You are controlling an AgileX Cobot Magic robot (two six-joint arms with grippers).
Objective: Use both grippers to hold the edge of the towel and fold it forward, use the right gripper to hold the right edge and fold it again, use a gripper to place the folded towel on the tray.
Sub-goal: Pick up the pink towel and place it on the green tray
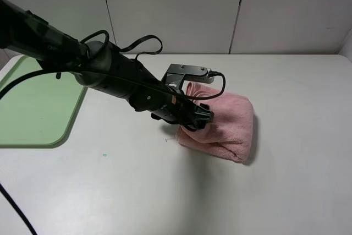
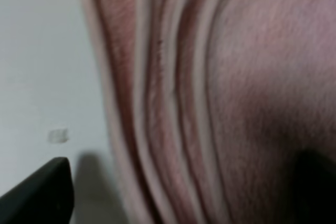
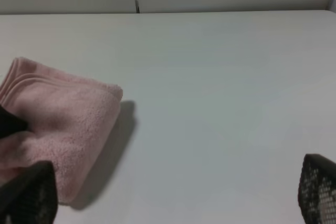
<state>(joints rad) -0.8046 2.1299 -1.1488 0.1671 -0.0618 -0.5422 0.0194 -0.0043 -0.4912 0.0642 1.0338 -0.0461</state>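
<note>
The pink towel (image 1: 231, 119) lies folded into a thick bundle on the white table, right of centre. My left gripper (image 1: 201, 116) reaches across from the left and sits at the bundle's left side. In the left wrist view its jaws stand open around the stacked hems, the edge of the towel (image 2: 157, 103); one finger (image 2: 42, 192) hovers over bare table, clear of the cloth, and the other is a dark blur over the towel (image 2: 262, 77). My right gripper (image 3: 173, 203) is open and empty, well to the right of the towel (image 3: 68, 114). The green tray (image 1: 33, 103) lies at the far left.
The white table (image 1: 275, 191) stretches around the towel, with a white panelled wall (image 1: 176, 9) behind it. The left arm's black cables (image 1: 137, 45) loop above the table between tray and towel. A tiny speck (image 1: 104, 154) lies on the table near the tray.
</note>
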